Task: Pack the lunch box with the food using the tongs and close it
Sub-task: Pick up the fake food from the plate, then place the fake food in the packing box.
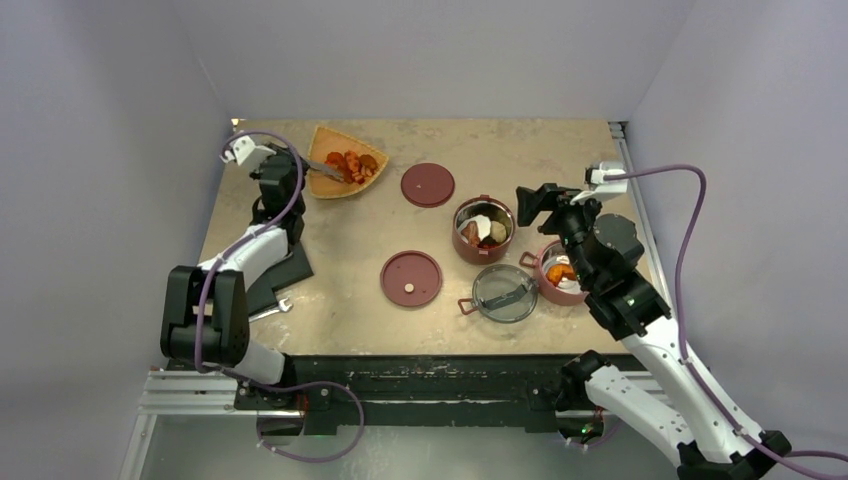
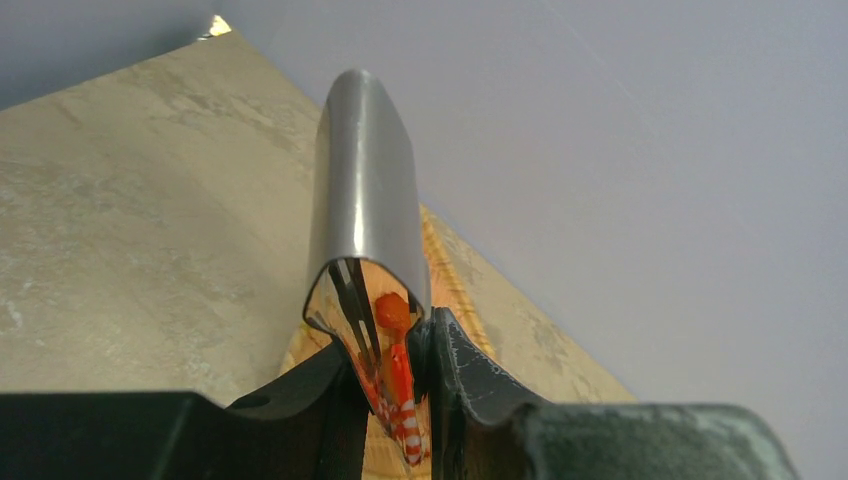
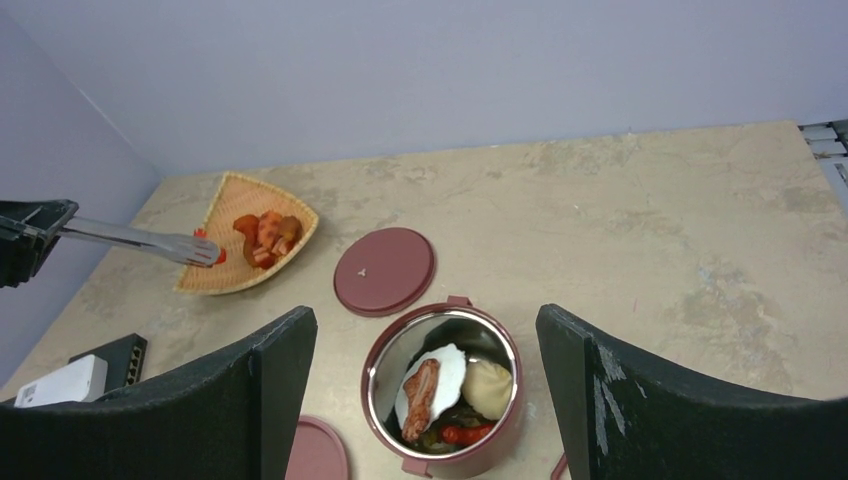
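The left gripper (image 2: 395,372) is squeezing the tongs (image 2: 365,200) nearly closed, and their tips are pinching a small red food piece (image 3: 212,257) over the orange tray (image 3: 225,200). The right gripper (image 3: 428,332) is hanging wide open and empty, above and to the right of a lunch box bowl (image 3: 378,352) holding food.

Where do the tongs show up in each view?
Top external: tongs upper left, tips over the woven tray.
Left wrist: tongs centre, rising from between the fingers; tray rim beside them.
Right wrist: tongs at left edge, tips at the tray.
Shared landmark: the woven tray.
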{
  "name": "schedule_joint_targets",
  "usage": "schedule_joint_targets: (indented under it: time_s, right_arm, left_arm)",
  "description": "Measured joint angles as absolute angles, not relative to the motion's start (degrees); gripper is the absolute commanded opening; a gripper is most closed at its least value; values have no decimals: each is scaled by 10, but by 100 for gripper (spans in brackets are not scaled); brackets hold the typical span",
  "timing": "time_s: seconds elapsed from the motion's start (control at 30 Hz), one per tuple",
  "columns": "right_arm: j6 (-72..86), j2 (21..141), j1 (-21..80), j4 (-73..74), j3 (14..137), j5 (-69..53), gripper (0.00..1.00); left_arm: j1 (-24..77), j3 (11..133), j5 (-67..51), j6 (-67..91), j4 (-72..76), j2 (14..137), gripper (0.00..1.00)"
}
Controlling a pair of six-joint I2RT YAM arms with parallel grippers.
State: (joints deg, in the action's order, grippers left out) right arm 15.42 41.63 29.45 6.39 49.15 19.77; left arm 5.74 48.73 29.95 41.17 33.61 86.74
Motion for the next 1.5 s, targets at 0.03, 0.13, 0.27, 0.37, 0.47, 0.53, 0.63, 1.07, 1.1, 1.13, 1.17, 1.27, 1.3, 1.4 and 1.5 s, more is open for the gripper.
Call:
schedule_joint_targets:
  time_s: [0.03,0.13,0.27,0.37,0.47,0.53,0.63,1.07,1.1,1.13,1.17,1.27,1.3,1.4,1.5]
  right_arm:
    - [156,418,295,64,491,197,85]
    - [157,425,295,64,491,196,85]
    - [159,446,295,65,492,196,85]
    - [161,458,294,67,492,196,85]
    - [163,464,290,69,493,198,86]
    - [169,469,287,76,499,199,86]
    - [179,475,284,86,506,199,86]
    - [206,476,255,120,518,202,89]
    - [206,476,254,120,520,202,89]
    - [206,475,254,121,521,202,89]
    - [208,475,254,121,522,202,89]
    - [210,470,254,126,523,202,90]
    - [210,468,254,128,523,202,90]
    - [210,462,254,129,523,200,90]
    - [210,458,254,129,523,199,90]
  left_arm:
    - [57,487,286,411,330,861,8]
    - [60,487,242,409,309,834,8]
    - [81,487,199,404,280,790,8]
    - [112,489,166,398,262,762,9]
    - [154,499,136,398,243,749,9]
    - [187,510,112,399,236,749,9]
    - [230,524,79,405,227,749,9]
    - [363,562,14,435,243,791,9]
    - [366,562,12,439,244,800,9]
    - [367,564,8,440,244,809,9]
    - [368,565,6,440,244,819,9]
    - [369,569,2,440,243,842,10]
    - [370,571,1,440,243,848,10]
    - [372,582,0,440,244,867,10]
    - [372,596,-1,439,244,886,10]
